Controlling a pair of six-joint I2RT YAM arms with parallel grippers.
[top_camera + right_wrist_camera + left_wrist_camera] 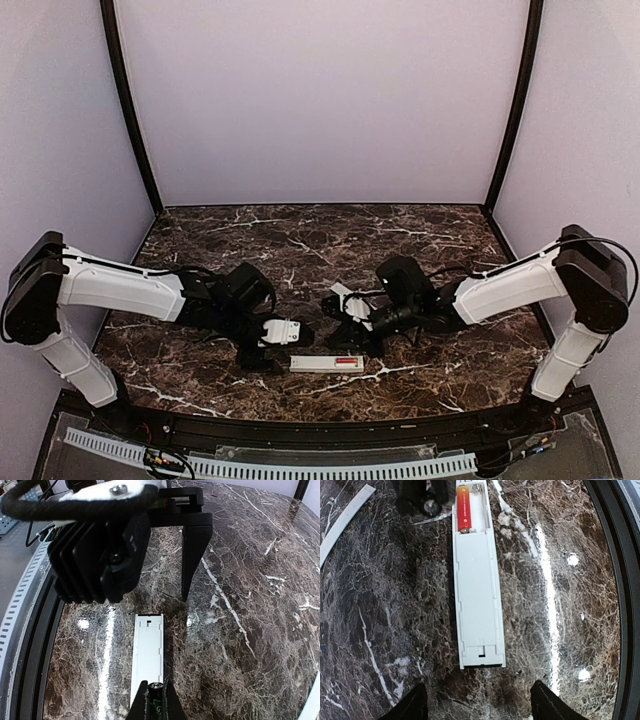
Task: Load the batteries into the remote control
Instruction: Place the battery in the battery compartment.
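left wrist: remote (477,595) points away, red battery (464,510) at far end; left gripper (480,706) gapes empty; right gripper (155,690) pinches green battery (155,703).

Dark marble tabletop (300,240), thin white cover plate (342,520) lying flat, lilac walls (320,100)

The table (300,240) is dark brown marble with white veining. The remote control (477,595) is plain white-grey. The red battery (464,512) has an orange-gold end. The dark battery (156,706) is black with green markings. My left gripper (480,707) and right gripper (154,692) have black fingers; my arms (120,290) are white with black joints. The walls (320,100) are pale lilac.
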